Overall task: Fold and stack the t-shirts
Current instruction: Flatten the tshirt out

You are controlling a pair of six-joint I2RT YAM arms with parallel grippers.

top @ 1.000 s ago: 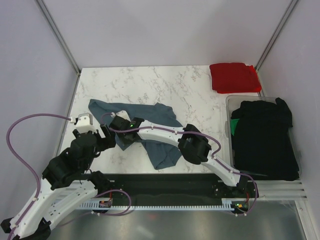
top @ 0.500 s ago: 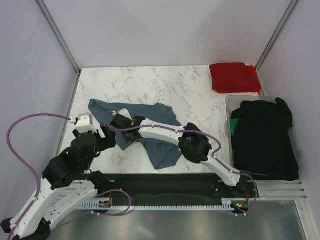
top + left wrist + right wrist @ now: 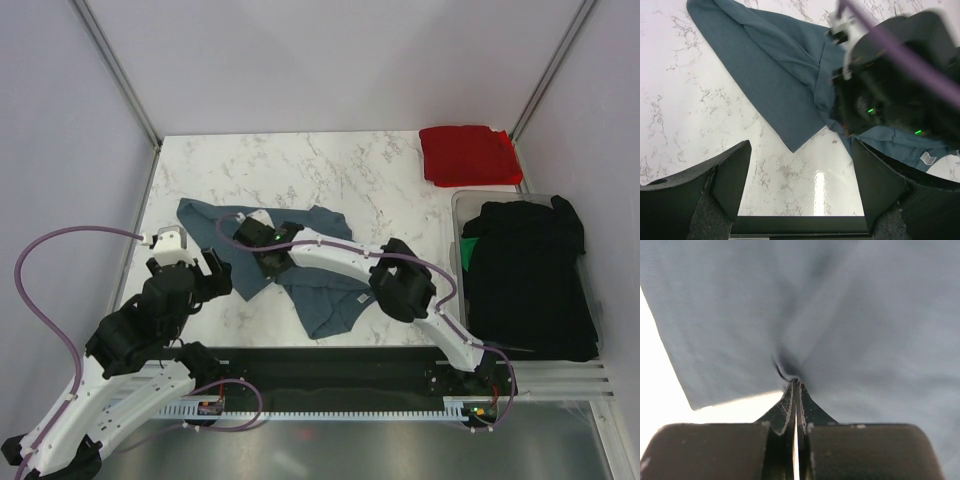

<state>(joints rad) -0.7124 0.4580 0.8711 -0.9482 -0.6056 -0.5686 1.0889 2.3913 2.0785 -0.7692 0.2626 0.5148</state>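
A slate blue-grey t-shirt (image 3: 320, 290) lies crumpled on the marble table (image 3: 300, 170), left of the middle; a small neck label (image 3: 927, 158) shows near its front edge. My right gripper (image 3: 272, 262) reaches across it and is shut on a pinch of its fabric (image 3: 865, 315), which puckers at the closed tips (image 3: 796, 385). My left gripper (image 3: 212, 275) hovers open over bare marble just left of the shirt's near corner (image 3: 795, 145), its fingers (image 3: 730, 175) wide apart and empty. A folded red t-shirt (image 3: 470, 155) rests at the back right. Black t-shirts (image 3: 525, 280) fill a bin.
The clear plastic bin (image 3: 458, 215) stands along the table's right edge. Metal frame posts (image 3: 120, 75) rise at the back corners. The right arm's body (image 3: 900, 85) hangs over the shirt close to my left gripper.
The right gripper has shut on the blue-grey shirt and shifted slightly back and right, pulling the fabric with it. The left arm has stayed still and open.
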